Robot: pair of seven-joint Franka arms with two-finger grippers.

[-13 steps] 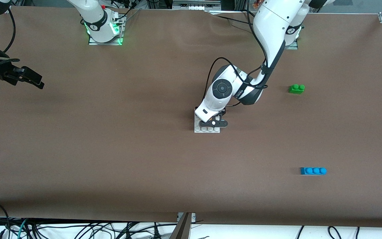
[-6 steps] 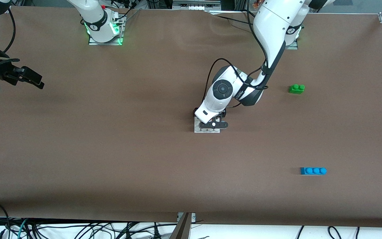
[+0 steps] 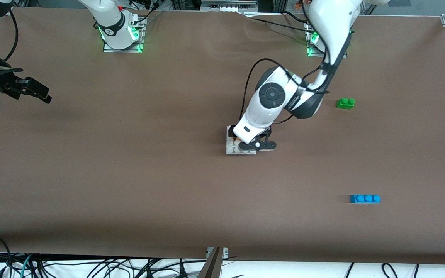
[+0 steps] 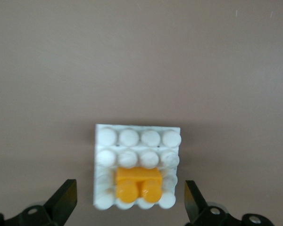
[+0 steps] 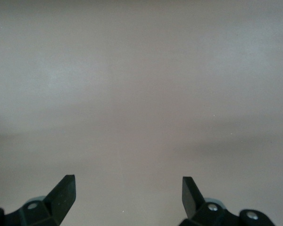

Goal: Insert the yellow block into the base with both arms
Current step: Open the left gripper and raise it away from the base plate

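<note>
Already seated on flat white studded square plastic base (image 4: 137,143): small yellow-orange two-stud plastic brick (image 4: 138,181), between spread fingers of left gripper (image 4: 130,207) above; right gripper (image 5: 127,200) parked, fingers spread; next probably retreat clear.

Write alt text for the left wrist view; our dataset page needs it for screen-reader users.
A yellow block sits pressed onto a white studded base on a brown table. The left gripper hangs above with jaws open wide, clear of block and base.
</note>
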